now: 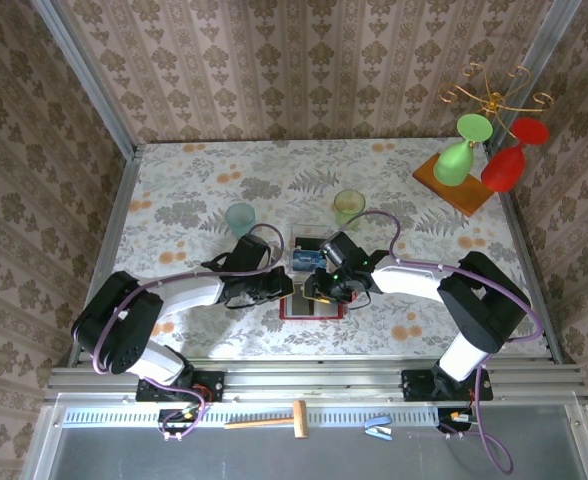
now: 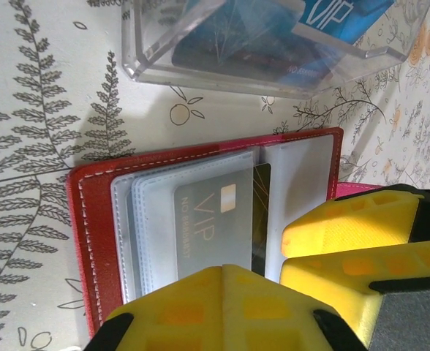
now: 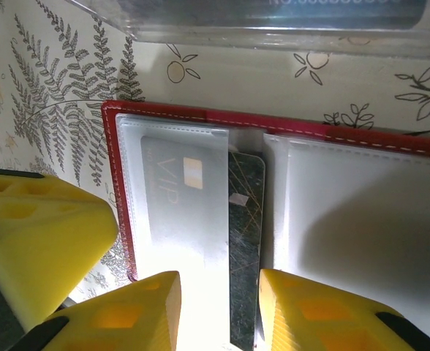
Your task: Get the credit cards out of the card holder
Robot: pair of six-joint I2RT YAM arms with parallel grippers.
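Table [image 1: 174, 180] in floral cloth, patterned walls on three sides. Far right corner: wooden stand [image 1: 464, 195] with a green glass [image 1: 461, 155] and a red glass [image 1: 507, 165] tipped on it, gold rack [image 1: 492, 95] above. Mid-table: teal cup [image 1: 240, 218] and green cup [image 1: 349, 205], both behind the work and clear of the arms. Near rail: hammer [image 1: 269, 420], blue clip [image 1: 378, 430].

Card holder [image 2: 91, 219] lies open and flat at table centre, toward the near edge, between the two arms. Clear box [image 2: 149, 62] sits just behind it, a strip of cloth between them, blue cards [image 2: 332, 14] inside. In the wrist views the holder's left half has a grey VIP card [image 2: 211, 227] in the top sleeve. A dark card [image 3: 246, 241] pokes out along the spine.

Hidden: from above, both wrists cover most of the holder and just its near red edge and the near part of the sleeves show. The near ends of both cards run under yellow fingers. Box contents are cut off at the frame top.

Left arm reaches in low from the left. Left gripper [image 2: 222, 292] is clamped shut over the left side of the holder; what it nips can't be seen. Right arm bends in from the right. Right gripper [image 3: 221, 285] has its fingers apart, spread wider than the dark card strip lying between them. The two grippers sit just beside each other.
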